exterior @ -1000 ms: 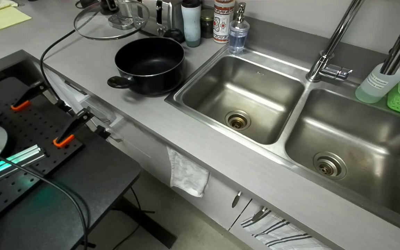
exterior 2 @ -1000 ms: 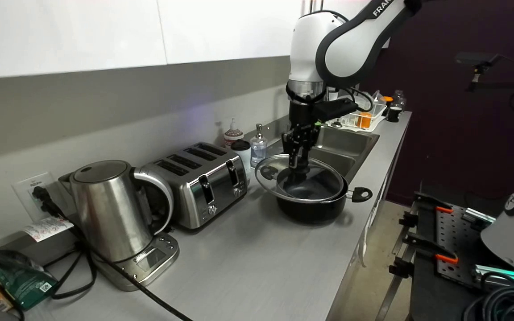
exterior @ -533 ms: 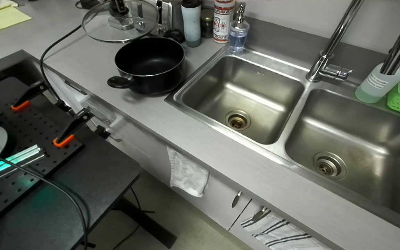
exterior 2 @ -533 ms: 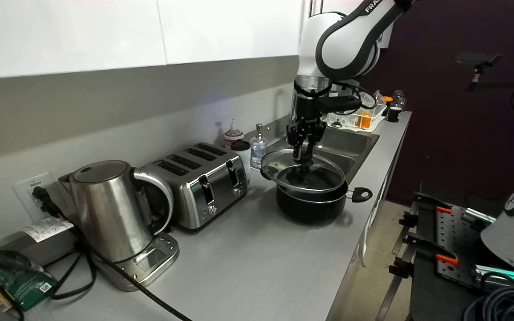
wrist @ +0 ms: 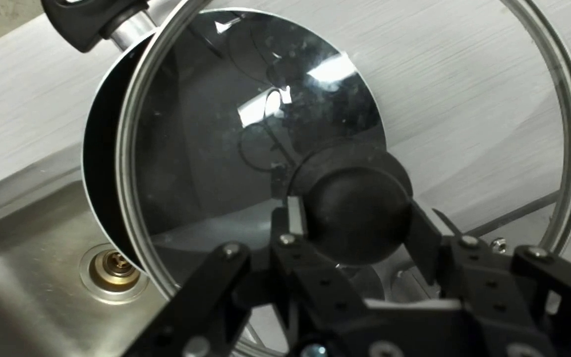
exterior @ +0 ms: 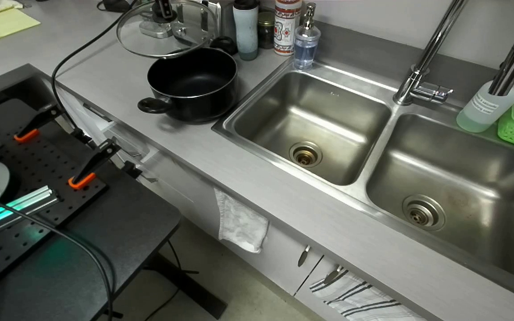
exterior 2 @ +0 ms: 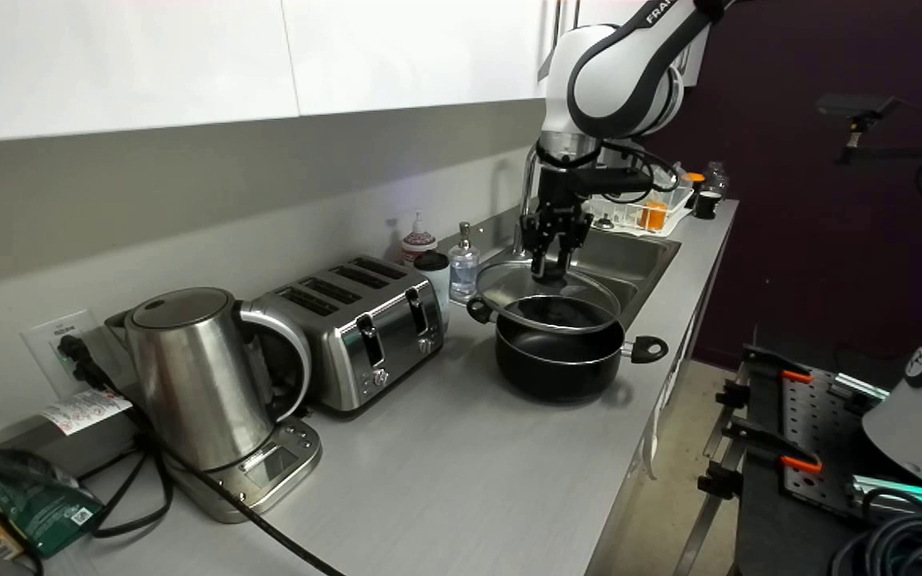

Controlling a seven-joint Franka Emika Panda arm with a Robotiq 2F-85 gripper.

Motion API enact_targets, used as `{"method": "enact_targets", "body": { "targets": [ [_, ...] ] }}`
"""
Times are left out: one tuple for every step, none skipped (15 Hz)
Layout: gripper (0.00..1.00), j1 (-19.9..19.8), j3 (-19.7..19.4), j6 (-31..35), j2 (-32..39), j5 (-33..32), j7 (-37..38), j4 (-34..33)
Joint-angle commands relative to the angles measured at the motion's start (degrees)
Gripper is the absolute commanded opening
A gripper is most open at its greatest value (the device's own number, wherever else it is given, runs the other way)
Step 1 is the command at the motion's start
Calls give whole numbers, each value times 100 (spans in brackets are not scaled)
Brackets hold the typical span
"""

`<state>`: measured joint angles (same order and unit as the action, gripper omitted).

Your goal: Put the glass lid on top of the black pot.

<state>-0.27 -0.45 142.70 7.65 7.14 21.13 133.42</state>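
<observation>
My wrist view gives me only part of the glass lid [wrist: 275,129]: the top edge crops its rim, and the end effector [wrist: 360,219] covers the near stretch. A handle [wrist: 94,20] of the black pot [wrist: 101,148] is cropped in the upper corner too, and reflections on the glass make the pot's inside hard to read. In an exterior view only a scrap of one finger [exterior: 165,6] enters at the top edge; everything above it is out of frame, and the double sink [exterior: 373,156] runs off the side. I cannot tell how much air separates lid and pot. My end effector is clamped on the lid's black knob [wrist: 357,218], a pad [wrist: 296,215] at either side, so the lid hangs just below it, above the counter [exterior 2: 461,472]. The pot stands on the counter just beside the sink and near the stainless-steel toaster [exterior 2: 393,344], lower than lid and end effector. In the wrist view the lid's rim crosses the pot's opening: a dark crescent lies uncovered toward the sink, while the lid reaches past the pot on the toaster side.
</observation>
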Motion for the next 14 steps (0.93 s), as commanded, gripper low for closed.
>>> {"method": "enact_targets", "body": {
  "targets": [
    [27,-27,-87,-165,105,121,23,-232],
    [27,-29,-107,-162,154,116,50,-260],
    [27,-33,-126,-168,212,114,65,-297],
    [27,-38,-139,-151,266,130,86,-328],
    [27,-42,-148,-159,310,142,83,-350],
    [27,-49,-158,-141,350,166,82,-370],
    [27,-63,-164,-139,386,205,60,-386],
    [27,-76,-168,-126,426,245,44,-400],
    [27,-88,-176,-121,460,277,33,-408],
    [27,-103,-183,-109,501,313,22,-419],
    [27,-120,-188,-105,539,362,11,-432],
    [27,-139,-195,-86,575,410,-4,-440],
    [27,-156,-199,-64,608,460,-16,-444],
    [27,-174,-203,-57,647,509,-23,-453]
  ]
}}
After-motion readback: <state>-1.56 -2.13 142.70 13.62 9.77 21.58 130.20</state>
